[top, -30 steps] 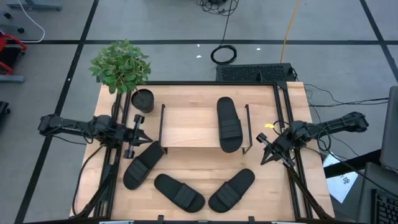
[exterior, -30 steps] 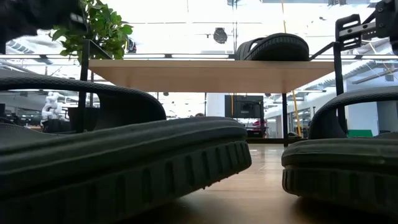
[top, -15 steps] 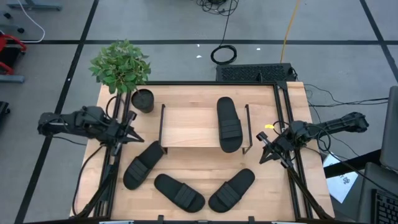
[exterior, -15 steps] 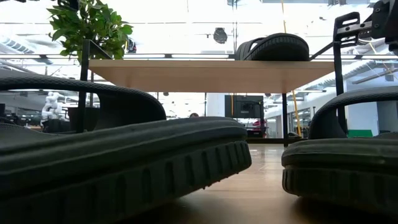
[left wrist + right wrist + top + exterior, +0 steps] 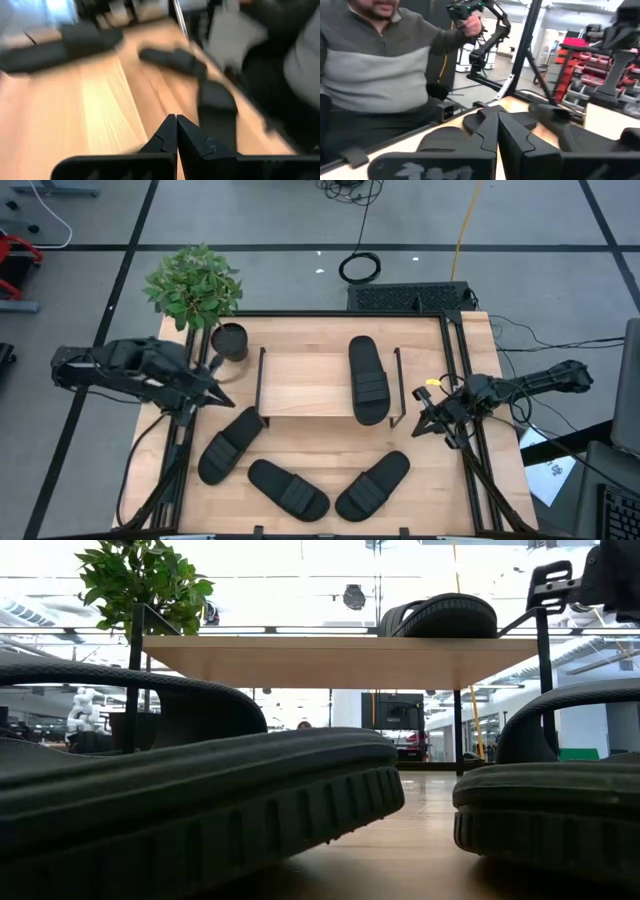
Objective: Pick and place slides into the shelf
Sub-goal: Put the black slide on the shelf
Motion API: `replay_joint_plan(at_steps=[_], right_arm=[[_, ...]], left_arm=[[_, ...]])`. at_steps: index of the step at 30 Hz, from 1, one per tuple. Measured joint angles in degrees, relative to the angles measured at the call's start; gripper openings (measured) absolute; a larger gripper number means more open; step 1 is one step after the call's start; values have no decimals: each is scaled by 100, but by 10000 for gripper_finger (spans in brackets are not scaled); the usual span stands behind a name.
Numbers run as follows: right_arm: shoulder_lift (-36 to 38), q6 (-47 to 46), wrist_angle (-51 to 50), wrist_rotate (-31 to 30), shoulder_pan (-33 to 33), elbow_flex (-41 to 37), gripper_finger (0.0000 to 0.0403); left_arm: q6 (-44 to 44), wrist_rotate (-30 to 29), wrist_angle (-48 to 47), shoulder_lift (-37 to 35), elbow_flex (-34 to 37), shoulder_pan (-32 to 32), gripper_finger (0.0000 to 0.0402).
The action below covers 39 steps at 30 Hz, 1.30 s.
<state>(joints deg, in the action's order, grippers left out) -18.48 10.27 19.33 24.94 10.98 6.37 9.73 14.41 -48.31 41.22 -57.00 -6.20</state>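
One black slide (image 5: 368, 379) lies lengthwise on the light wooden top board of the shelf (image 5: 305, 385), toward its right end; in the low view the same slide (image 5: 440, 615) sits on top of the board above the thin black side frames. The other three slides rest on the bench (image 5: 470, 345) in front of the shelf: one (image 5: 229, 444) angled at the shelf's front left corner, one (image 5: 288, 488) near the front edge in the middle, and one (image 5: 373, 485) just to its right, the last two close together at their inner ends. The left tool (image 5: 222, 397) hovers over the bench just left of the shelf, clenched and holding nothing, its fingers pressed together in the left wrist view. The right tool (image 5: 418, 423) hangs just right of the shelf's right frame, likewise clenched and empty. A potted plant (image 5: 195, 288) stands at the bench's back left corner. In the right wrist view a person (image 5: 375, 75) in a grey top sits beyond the bench.
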Motion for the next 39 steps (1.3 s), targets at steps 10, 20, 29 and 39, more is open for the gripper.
replay_joint_plan(at_steps=[10,20,29,39], right_arm=[[-4,-36,368,-115,-2,0,0],[-48,450,677,-154,-2,-1,0],[-89,532,707,-841,-2,-63,0],[-86,501,795,-832,-2,-66,0]], left_arm=[[1424,1082,-2653,1634,-528,-7,8],[786,370,-3039,2110,-453,-37,8],[1003,554,-2403,1924,-201,-37,77],[161,1202,-1737,1826,989,55,215]])
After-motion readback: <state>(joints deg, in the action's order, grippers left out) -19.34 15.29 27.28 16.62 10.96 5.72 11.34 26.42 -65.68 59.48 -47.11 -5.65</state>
